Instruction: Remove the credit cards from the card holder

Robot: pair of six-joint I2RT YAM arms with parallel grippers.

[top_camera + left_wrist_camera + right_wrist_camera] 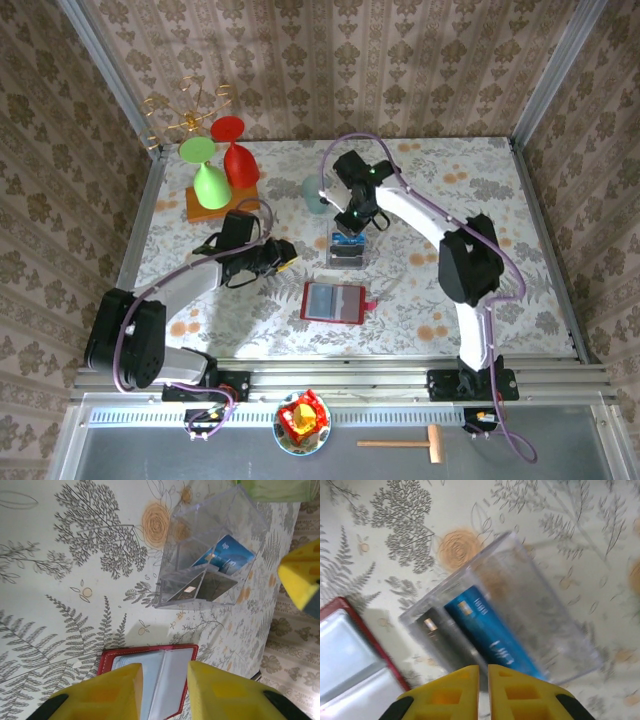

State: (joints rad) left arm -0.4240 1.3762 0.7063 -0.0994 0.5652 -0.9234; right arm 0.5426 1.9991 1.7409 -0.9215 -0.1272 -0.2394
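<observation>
The red card holder lies open on the table, its greyish clear pockets facing up. It also lies below the fingers in the left wrist view and at the left edge of the right wrist view. A blue credit card and a dark card stand inside the clear box, as the left wrist view confirms for the blue card and the dark card. My right gripper hovers over the box, shut, with nothing between its fingers. My left gripper is open off the holder's back left corner, holding nothing.
Green and red goblets stand on an orange block at the back left, beside a gold wire ornament. A teal object sits behind the box. A toy bowl and a wooden hammer lie below the front rail.
</observation>
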